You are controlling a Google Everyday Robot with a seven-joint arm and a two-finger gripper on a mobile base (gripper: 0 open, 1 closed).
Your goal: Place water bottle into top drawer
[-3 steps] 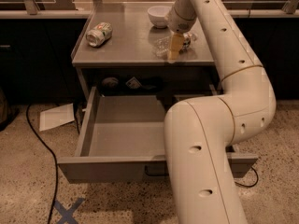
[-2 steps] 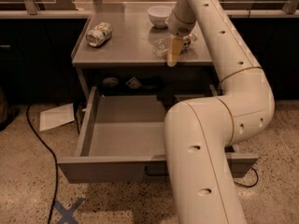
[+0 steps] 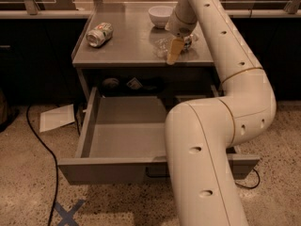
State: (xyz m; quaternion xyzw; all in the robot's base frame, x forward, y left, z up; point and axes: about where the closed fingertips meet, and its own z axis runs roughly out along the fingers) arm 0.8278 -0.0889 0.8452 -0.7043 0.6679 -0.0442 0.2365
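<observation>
The water bottle (image 3: 162, 46) lies on its side on the grey cabinet top (image 3: 127, 46), near its right front corner. It is clear and crinkled, with a dark-and-red band showing right of the wrist. My gripper (image 3: 173, 54) reaches down from above and is right at the bottle, partly covering it. I cannot tell whether it touches or holds the bottle. The top drawer (image 3: 124, 131) is pulled wide open below the top, and its grey floor is bare. My arm covers the drawer's right half.
A green-and-white drink can (image 3: 99, 34) lies on its side at the top's left. A white bowl (image 3: 161, 15) stands at the back. Small items sit in the dark shelf gap (image 3: 134, 84). A white paper (image 3: 57, 117) and a black cable (image 3: 44, 147) lie on the floor at left.
</observation>
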